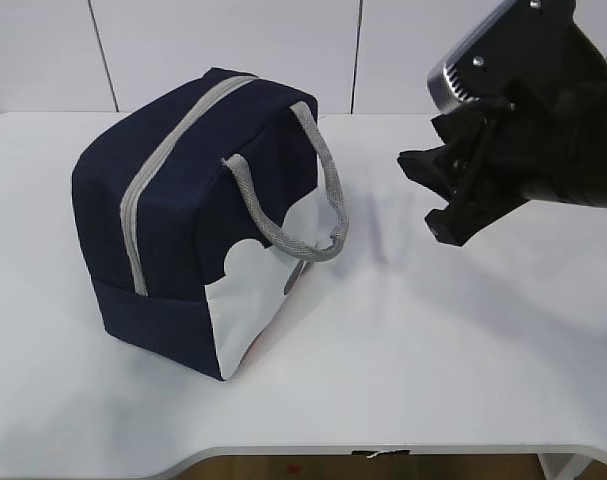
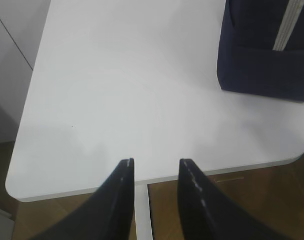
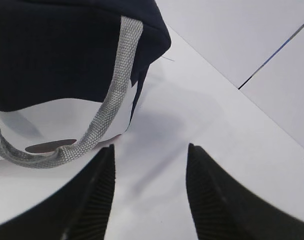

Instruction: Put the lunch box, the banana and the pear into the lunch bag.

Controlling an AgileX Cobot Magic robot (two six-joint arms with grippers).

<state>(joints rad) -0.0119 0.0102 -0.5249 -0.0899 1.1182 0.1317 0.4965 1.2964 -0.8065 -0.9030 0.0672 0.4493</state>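
Note:
The navy lunch bag [image 1: 183, 200] stands on the white table at the left, its grey zipper [image 1: 153, 170] running over the top and looking zipped up, its rope handle [image 1: 283, 225] hanging down the side. My right gripper [image 1: 428, 195] hovers open and empty to the right of the bag, apart from it. The right wrist view shows its jaws [image 3: 150, 150] spread over bare table, with the lunch bag [image 3: 56, 50] and handle [image 3: 106, 120] ahead on the left. My left gripper [image 2: 156, 162] is open and empty over the table's edge, the lunch bag [image 2: 262, 50] far off at the upper right. Lunch box, banana and pear are out of view.
The white table [image 1: 433, 350] ends in a rounded front edge, with brown floor [image 2: 232, 205] below it. White wall panels stand behind the table. The left arm does not show in the exterior view.

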